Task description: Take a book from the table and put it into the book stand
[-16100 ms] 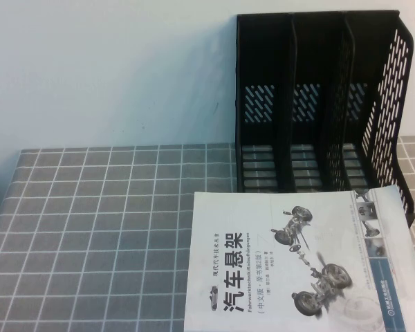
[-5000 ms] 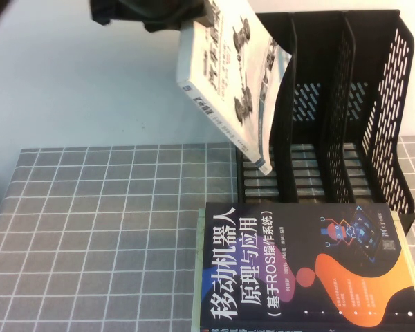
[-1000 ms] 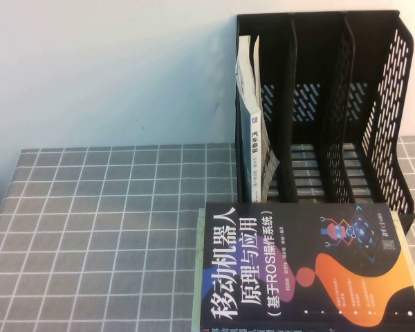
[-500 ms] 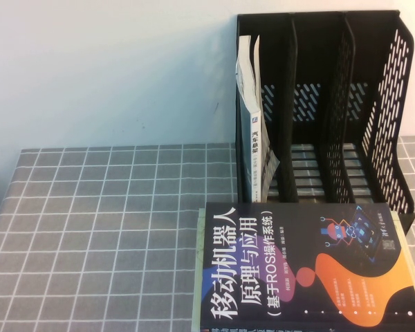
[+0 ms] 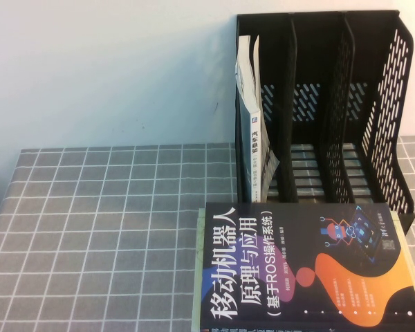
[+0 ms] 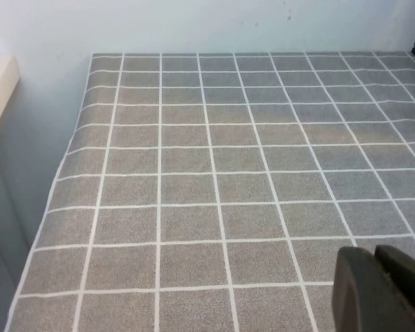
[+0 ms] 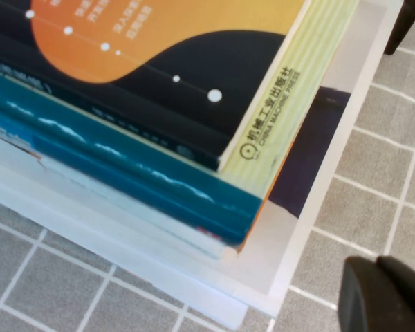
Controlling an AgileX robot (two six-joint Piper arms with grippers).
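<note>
book (image 5: 254,131) seen leaning upright in book stand (image 5: 318,104) left compartment | left gripper (image 6: 384,290) held low over bare table (image 6: 214,173), fingers pressed together | right gripper (image 7: 387,294) beside book stack (image 7: 159,138), fingers pressed together

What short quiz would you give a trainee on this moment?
1. Which compartment of the book stand holds the white book? A: the robot's left one. B: the middle one. C: the robot's right one.
2. True or false: the dark navy book lies on top of a stack of books on the table.
3. Which gripper is beside a corner of that stack?

Key: 1 A. 2 True. 3 The right gripper, empty with fingers shut. The left gripper, also shut and empty, is over bare cloth on the table's left part. Neither shows in the high view.
</note>
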